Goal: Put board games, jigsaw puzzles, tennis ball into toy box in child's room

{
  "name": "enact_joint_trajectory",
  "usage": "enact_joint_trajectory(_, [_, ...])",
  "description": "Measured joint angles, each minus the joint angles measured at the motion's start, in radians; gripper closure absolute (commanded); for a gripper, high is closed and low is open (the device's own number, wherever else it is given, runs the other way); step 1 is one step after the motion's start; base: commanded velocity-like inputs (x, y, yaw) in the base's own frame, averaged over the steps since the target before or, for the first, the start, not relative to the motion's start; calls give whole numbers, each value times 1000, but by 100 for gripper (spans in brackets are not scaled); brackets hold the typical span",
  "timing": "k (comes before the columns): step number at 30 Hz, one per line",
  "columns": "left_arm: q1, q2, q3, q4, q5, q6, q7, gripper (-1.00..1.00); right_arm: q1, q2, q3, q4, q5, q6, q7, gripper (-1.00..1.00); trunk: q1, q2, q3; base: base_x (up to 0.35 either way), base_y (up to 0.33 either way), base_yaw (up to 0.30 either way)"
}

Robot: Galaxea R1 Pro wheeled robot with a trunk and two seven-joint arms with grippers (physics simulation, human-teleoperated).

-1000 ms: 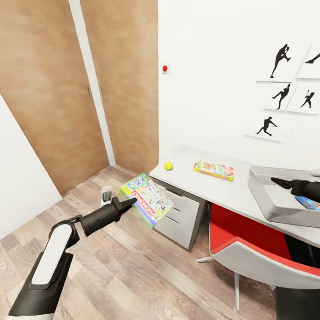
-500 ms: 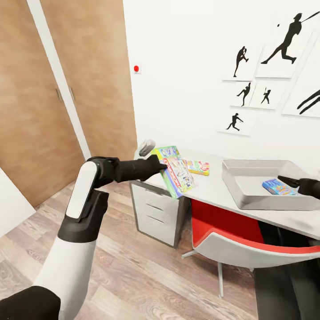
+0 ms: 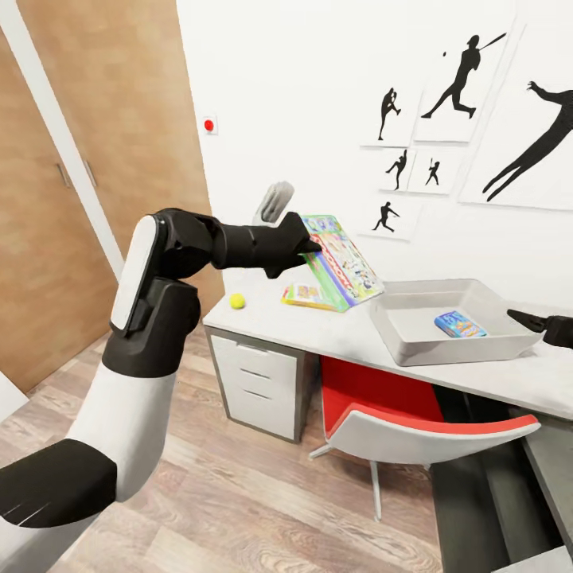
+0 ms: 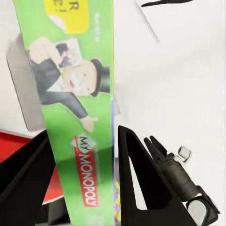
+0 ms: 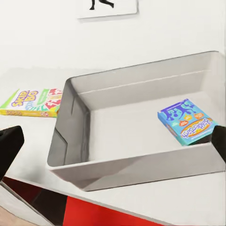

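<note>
My left gripper (image 3: 312,245) is shut on the green-edged board game (image 3: 344,267), holding it tilted in the air above the table (image 3: 318,333), just left of the toy box (image 3: 398,350). In the left wrist view the game's green cover (image 4: 80,122) sits between both fingers (image 4: 134,179). A small blue board game (image 3: 460,324) (image 5: 188,121) lies inside the grey toy box (image 5: 132,176). The yellow-orange board game (image 3: 305,297) (image 5: 33,103) lies flat on the table behind the held one. The tennis ball (image 3: 237,301) rests near the table's left end. My right gripper (image 3: 527,320) is open at the toy box's right side. The jigsaw puzzles and the bed are out of view.
A red and white chair (image 3: 414,418) is tucked under the table beside the drawer unit (image 3: 259,382). Wooden wardrobe doors (image 3: 72,143) fill the left. Black silhouette pictures (image 3: 446,87) hang on the white wall. Wood floor (image 3: 239,493) lies open in front.
The view has swung towards the table. My left arm has lifted the green-edged board game higher and carried it over the tabletop, closer to the toy box. The right gripper stays by the toy box.
</note>
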Motion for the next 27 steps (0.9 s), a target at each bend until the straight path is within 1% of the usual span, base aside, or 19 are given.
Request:
enact_joint_trajectory(1, [-47,0,-24,0,28,-38,0,100,0,-1,-1,0,1,-32,1,-100,-4,7,3,0,0,-10])
enact_joint_trajectory(2, [-56,1,-32,1,24,-34,1,100,0,-1,-1,0,1,-37,1,-100,-8,14,6,0,0,-8])
enact_joint_trajectory(4, [-64,4,-46,2,30,-45,0,100,0,-1,-4,0,1,-43,1,-100,-15,28,12,0,0,-4])
enact_joint_trajectory(5, [-50,4,-57,9,32,-51,-5,100,0,-1,-25,0,-3,-41,3,-100,-19,35,15,0,0,-1])
enact_joint_trajectory(7, [-38,5,-60,14,34,-53,-25,100,0,-1,-35,0,-5,-33,12,-100,-27,49,22,0,0,0])
enact_joint_trajectory(8, [-27,7,-62,28,33,-49,-54,100,0,-1,-40,0,-6,-28,24,-100,-31,56,25,0,0,-5])
enact_joint_trajectory(12, [-7,8,-64,65,30,-45,-88,100,0,0,-44,0,-7,-24,37,-100,-46,84,37,0,0,-137])
enact_joint_trajectory(13, [6,7,-65,75,26,-42,-99,100,0,-3,-46,0,-8,-12,41,-100,-50,91,40,0,0,-256])
enact_joint_trajectory(16, [24,8,-65,79,26,-42,-123,100,0,-6,-46,0,-10,32,48,-100,-61,112,50,0,0,-272])
enact_joint_trajectory(18, [37,9,-65,78,25,-41,-130,100,0,-7,-46,0,-10,43,56,-100,-69,126,56,0,0,-283])
enact_joint_trajectory(22, [88,14,-59,72,23,-40,-139,100,0,-6,-46,0,-10,56,73,-100,-69,127,56,0,0,-289])
enact_joint_trajectory(23, [104,15,-61,65,15,-40,-141,100,0,-6,-46,0,-11,58,76,-100,-69,126,56,0,0,-292])
enact_joint_trajectory(24, [110,14,-63,59,0,-42,-140,100,0,-6,-46,0,-11,59,77,-100,-69,126,56,0,0,-292])
enact_joint_trajectory(25, [115,10,-76,49,-58,-41,-137,100,0,-6,-46,0,-11,60,79,-100,-69,126,56,0,0,-293])
enact_joint_trajectory(27, [116,6,-101,42,-130,-45,-136,100,0,-6,-46,0,-11,61,80,-100,-69,126,56,0,0,-293])
